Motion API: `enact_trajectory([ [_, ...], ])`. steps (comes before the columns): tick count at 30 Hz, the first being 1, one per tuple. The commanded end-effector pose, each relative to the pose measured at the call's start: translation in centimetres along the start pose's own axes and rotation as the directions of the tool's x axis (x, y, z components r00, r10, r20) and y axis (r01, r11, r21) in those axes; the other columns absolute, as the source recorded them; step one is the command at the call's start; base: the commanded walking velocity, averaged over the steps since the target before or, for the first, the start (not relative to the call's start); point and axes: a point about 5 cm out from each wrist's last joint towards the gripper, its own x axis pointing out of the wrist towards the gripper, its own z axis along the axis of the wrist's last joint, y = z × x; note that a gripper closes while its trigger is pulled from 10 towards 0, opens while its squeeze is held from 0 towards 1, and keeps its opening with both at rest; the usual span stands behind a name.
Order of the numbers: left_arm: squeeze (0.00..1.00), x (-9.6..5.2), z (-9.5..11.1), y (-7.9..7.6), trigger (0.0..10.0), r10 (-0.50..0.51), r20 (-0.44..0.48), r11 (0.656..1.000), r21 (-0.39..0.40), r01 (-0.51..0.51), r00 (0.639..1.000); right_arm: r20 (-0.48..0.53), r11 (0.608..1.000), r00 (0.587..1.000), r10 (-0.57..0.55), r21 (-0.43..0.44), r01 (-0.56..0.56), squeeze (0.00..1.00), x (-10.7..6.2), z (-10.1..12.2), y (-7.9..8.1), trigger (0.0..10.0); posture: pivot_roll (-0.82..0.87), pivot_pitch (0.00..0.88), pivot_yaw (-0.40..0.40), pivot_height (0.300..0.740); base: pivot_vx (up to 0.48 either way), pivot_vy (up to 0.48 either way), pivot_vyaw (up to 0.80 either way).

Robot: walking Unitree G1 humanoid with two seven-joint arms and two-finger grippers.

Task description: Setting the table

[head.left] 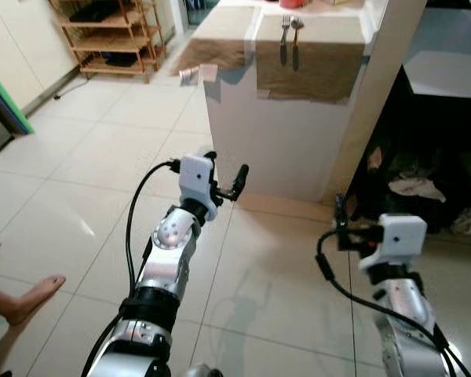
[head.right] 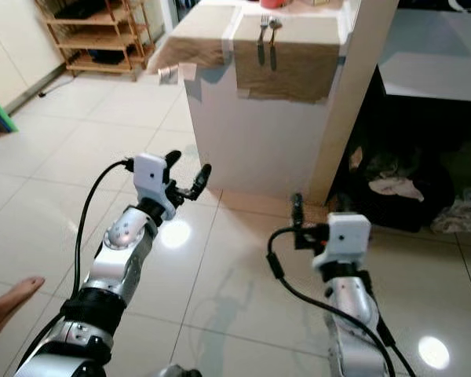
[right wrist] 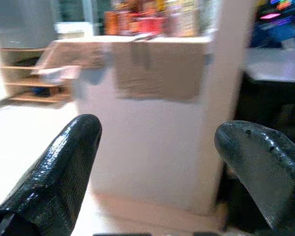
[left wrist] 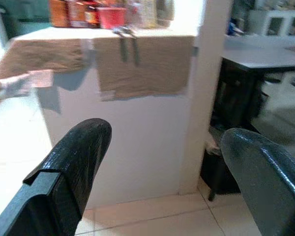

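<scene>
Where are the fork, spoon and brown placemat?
fork [head.left: 284,38]: left eye view, mid-handle.
spoon [head.left: 296,41]: left eye view, mid-handle.
brown placemat [head.left: 322,75]: left eye view, overhanging part.

A wooden shelf rack [head.left: 114,35] with 3 visible tiers stands on the pale tiled floor [head.left: 86,157] at the far left, dark items on its shelves. A black cable [head.left: 63,93] trails from the wall just beside it. A green panel [head.left: 8,102] leans at the left edge. A person's bare foot [head.left: 27,298] rests on the tiles at lower left. Crumpled cloths [head.left: 412,187] lie in the dark space under the grey table [head.left: 447,63] at right.
</scene>
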Motion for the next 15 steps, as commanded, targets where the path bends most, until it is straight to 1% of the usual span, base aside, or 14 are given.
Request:
enact_trajectory([
  [1,0.00,0.2,0.4,-0.5,10.0,-0.050,0.002,0.998,0.024,0.050,0.999,-0.002,0.998,0.999,0.052,0.039,-0.052,0.00,0.2,0.1,0.9,10.0,-0.01,0.000,0.100,0.740,0.000,0.000,0.00],
  [3,0.00,0.4,0.7,-1.1,10.0,-0.098,-0.016,0.994,0.046,0.099,0.995,-0.006,0.995,0.995,0.095,0.046,-0.094,0.00,0.8,0.1,1.5,10.0,-0.02,0.000,0.101,0.740,0.000,0.000,0.00],
  [5,0.00,0.4,0.8,-1.5,10.0,-0.139,-0.034,0.989,0.041,0.140,0.990,0.012,0.992,0.993,0.117,0.049,-0.117,0.00,1.3,0.7,2.0,10.0,-0.01,0.000,0.098,0.740,0.000,0.000,0.00],
  [7,0.00,0.4,1.3,-2.1,10.0,-0.197,-0.025,0.980,0.027,0.198,0.980,0.035,0.989,0.991,0.132,0.057,-0.134,0.00,1.7,1.6,2.3,10.0,-0.01,0.000,0.090,0.740,0.000,0.000,0.00],
  [10,0.00,0.7,1.7,-2.1,10.0,-0.184,-0.015,0.983,0.021,0.184,0.983,0.041,0.984,0.986,0.164,0.063,-0.166,0.00,1.8,2.0,2.5,10.0,-0.01,0.000,0.087,0.740,0.000,0.000,0.00],
  [14,0.00,0.8,1.7,-1.9,10.0,-0.161,-0.033,0.987,0.016,0.161,0.986,0.036,0.984,0.985,0.166,0.061,-0.168,0.00,1.8,2.0,2.4,10.0,-0.01,0.000,0.087,0.740,0.000,0.000,0.00],
  [15,0.00,0.8,1.6,-1.9,10.0,-0.157,-0.033,0.988,-0.001,0.157,0.987,0.039,0.985,0.986,0.161,0.056,-0.163,0.00,1.8,2.0,2.4,10.0,-0.01,0.000,0.090,0.740,0.000,0.000,0.00],
])
